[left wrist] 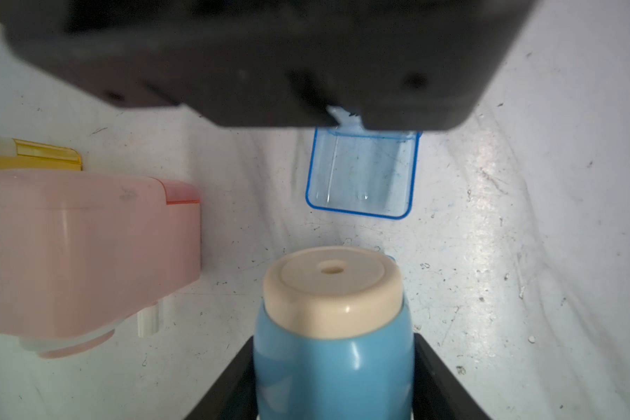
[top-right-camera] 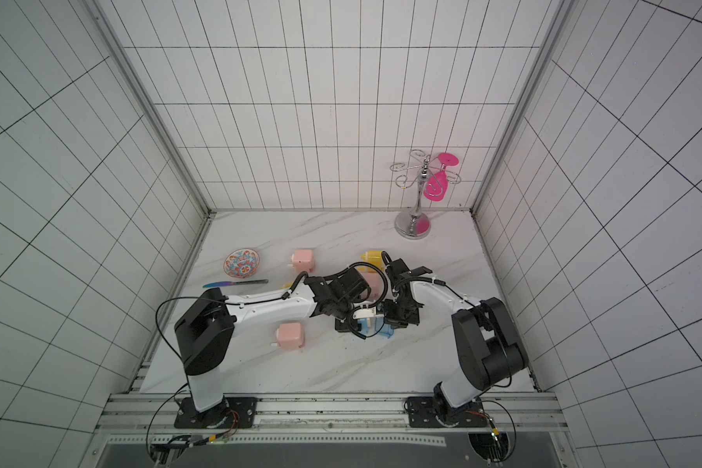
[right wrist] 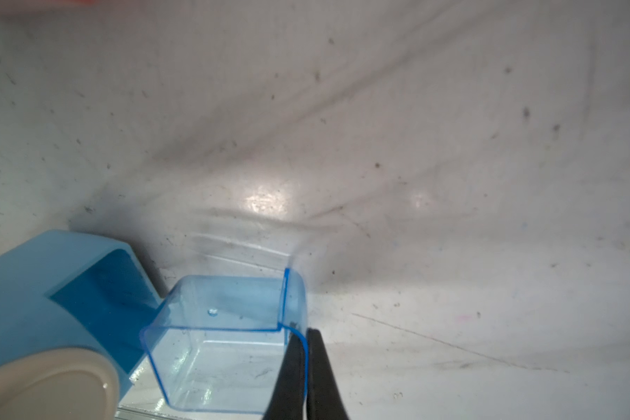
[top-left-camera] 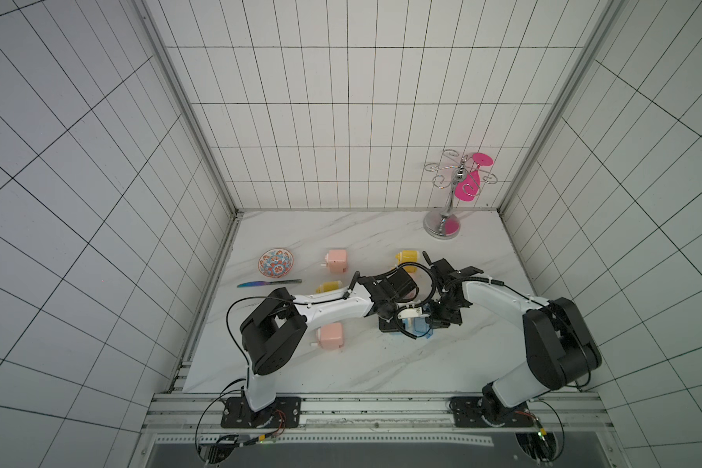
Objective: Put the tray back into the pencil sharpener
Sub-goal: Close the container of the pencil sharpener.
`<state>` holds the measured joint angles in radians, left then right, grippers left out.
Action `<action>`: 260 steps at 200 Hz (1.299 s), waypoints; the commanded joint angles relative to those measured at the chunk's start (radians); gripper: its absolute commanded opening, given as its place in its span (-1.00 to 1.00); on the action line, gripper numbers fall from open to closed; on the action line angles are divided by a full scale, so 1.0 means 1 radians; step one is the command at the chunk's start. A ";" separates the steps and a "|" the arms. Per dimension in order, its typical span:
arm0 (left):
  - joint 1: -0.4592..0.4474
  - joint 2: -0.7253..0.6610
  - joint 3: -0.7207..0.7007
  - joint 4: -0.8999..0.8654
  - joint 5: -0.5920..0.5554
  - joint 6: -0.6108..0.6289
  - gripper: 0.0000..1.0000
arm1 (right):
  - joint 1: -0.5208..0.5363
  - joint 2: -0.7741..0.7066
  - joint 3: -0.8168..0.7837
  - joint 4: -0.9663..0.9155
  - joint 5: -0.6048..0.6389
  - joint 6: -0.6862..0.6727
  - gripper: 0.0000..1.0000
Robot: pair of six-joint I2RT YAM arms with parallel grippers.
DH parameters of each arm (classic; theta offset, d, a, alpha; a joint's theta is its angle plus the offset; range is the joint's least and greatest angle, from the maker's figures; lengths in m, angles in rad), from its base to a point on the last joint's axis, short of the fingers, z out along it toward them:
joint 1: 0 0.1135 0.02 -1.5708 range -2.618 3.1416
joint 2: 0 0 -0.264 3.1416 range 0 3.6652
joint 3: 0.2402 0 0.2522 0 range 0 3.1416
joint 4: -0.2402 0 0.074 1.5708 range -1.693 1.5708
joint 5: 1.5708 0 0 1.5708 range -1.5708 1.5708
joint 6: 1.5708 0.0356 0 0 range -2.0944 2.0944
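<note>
Clear blue plastic tray (right wrist: 226, 349) is just outside the open slot of the blue cream-capped plastic pencil sharpener (left wrist: 333, 374), pinched by its end wall in the closed right gripper (right wrist: 306, 367). Left gripper (left wrist: 333, 343) clamps the sharpener's body.

Both top views give you only sliver of tray (top-left-camera: 424, 330) under wrists. Left wrist view: blue sharpener (left wrist: 333, 363) cut off at rear by edge, right gripper (left wrist: 344, 118) blurred dark mass hiding tray's top end. Right wrist view: fingers (right wrist: 321, 367) cut by edge.
</note>
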<state>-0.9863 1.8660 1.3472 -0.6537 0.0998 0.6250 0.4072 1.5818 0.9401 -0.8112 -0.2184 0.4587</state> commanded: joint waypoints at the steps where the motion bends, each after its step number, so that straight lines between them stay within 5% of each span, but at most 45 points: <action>1: 0.007 -0.031 -0.025 0.022 0.019 0.003 0.11 | 0.019 0.027 0.046 -0.023 0.018 -0.020 -1.00; 260: 0.014 -0.051 -0.057 0.072 0.038 0.001 0.10 | 0.101 0.040 0.121 -0.017 0.014 -0.028 -1.00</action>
<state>-0.9733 1.8355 1.2984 -0.6064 0.1223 0.6250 0.4934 1.6382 1.0111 -0.8146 -0.1967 0.4393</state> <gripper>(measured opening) 0.608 0.048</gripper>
